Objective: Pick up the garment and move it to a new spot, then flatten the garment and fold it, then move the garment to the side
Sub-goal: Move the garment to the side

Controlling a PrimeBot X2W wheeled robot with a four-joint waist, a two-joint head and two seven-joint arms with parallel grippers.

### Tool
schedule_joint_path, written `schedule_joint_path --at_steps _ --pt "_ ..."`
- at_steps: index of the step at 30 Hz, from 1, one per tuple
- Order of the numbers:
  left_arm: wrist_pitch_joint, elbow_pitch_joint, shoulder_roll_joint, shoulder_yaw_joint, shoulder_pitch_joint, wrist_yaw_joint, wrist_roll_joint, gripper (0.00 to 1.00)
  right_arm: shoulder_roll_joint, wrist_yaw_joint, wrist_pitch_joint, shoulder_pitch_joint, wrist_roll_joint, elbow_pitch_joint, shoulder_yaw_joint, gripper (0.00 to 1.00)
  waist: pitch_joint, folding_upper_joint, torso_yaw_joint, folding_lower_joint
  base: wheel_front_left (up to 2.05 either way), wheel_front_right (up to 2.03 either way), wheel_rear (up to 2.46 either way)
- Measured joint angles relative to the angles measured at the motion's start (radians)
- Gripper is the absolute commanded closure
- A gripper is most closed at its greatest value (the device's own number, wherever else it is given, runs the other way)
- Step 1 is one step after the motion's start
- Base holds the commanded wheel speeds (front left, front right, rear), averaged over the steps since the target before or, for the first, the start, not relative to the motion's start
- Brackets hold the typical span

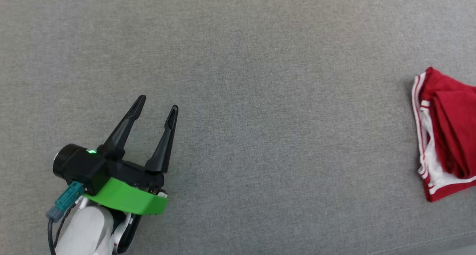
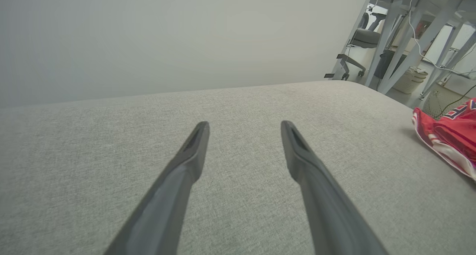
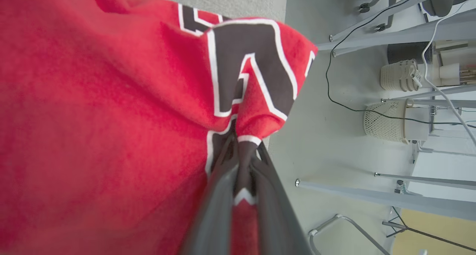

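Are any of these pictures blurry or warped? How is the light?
Head view: soft, even light; the garment casts a faint shadow on the grey surface. Left wrist view: wide-angle stretch, the left hand smeared toward the bottom edge. Right wrist view: the garment pinched in the right hand blurs where nearest.

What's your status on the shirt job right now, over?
Left claw open, empty, over grey surface. Right claw shut on garment, pinching lettered fabric. Garment bunched at surface's right edge. Nothing seen in the way.
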Motion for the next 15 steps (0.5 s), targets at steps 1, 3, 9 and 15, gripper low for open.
schedule_joint_path --at_steps 1,3,9,15 --pt "0.001 -0.012 0.003 0.000 -0.004 0.000 0.000 0.00 -0.005 0.000 -0.018 -0.010 -0.006 0.024 -0.019 1.00 0.013 0.0000 -0.005 0.0000 0.00 0.00 0.00" --pt "0.003 -0.037 0.011 0.001 -0.011 0.000 0.001 0.00 -0.010 0.000 -0.047 -0.030 -0.012 0.070 -0.050 1.00 0.035 0.0000 -0.011 0.0000 0.00 0.00 0.00" --pt "0.029 -0.112 0.034 0.012 -0.026 0.000 0.001 0.00 -0.012 0.000 -0.143 -0.115 -0.047 0.199 -0.134 1.00 0.098 0.0000 -0.015 0.0000 0.00 0.00 0.00" --pt "0.042 -0.142 0.054 0.029 -0.036 0.009 0.001 0.00 0.007 0.000 -0.202 -0.198 -0.106 0.314 -0.183 1.00 0.155 0.0000 -0.007 0.0000 0.00 0.00 0.00"
